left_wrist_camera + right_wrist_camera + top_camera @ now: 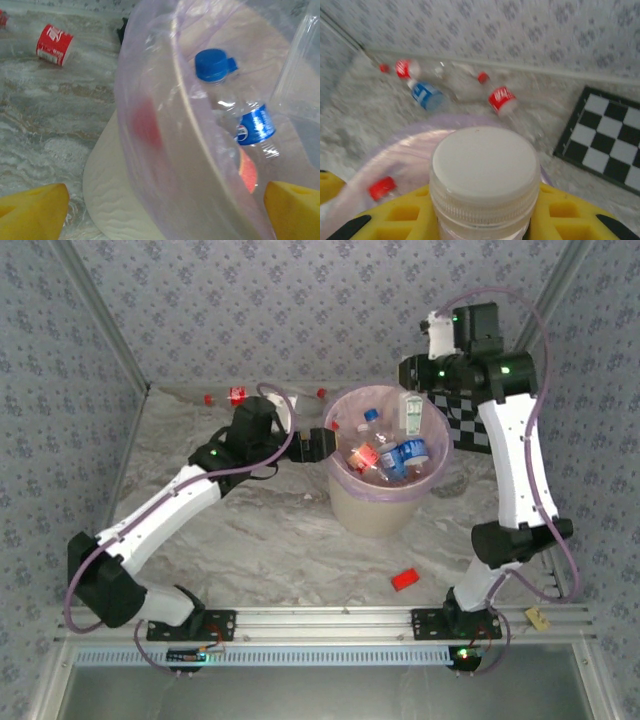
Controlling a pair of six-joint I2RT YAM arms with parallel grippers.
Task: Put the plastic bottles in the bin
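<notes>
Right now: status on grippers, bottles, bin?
Left gripper open at bin rim. Right gripper shut on white-capped bottle above bin. More bottles lie beyond bin. Red block clear of path.

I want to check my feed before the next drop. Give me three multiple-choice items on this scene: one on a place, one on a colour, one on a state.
1. Where is the red block?
A. On the table, in front of the bin
B. Inside the bin
C. On the table, behind the bin

2. What colour is the cap of the bottle between the right fingers?
A. Red
B. White
C. Blue

3. The left fingers are:
A. Shut on a bottle
B. Shut on the bin's rim
C. Open, holding nothing

Answers:
1. A: in the top view the block lies on the tabletop, nearer the arm bases than the bin.
2. B: the right wrist view shows a white cap between the yellow fingers.
3. C: the left wrist view shows the yellow tips wide apart with nothing gripped.
</notes>
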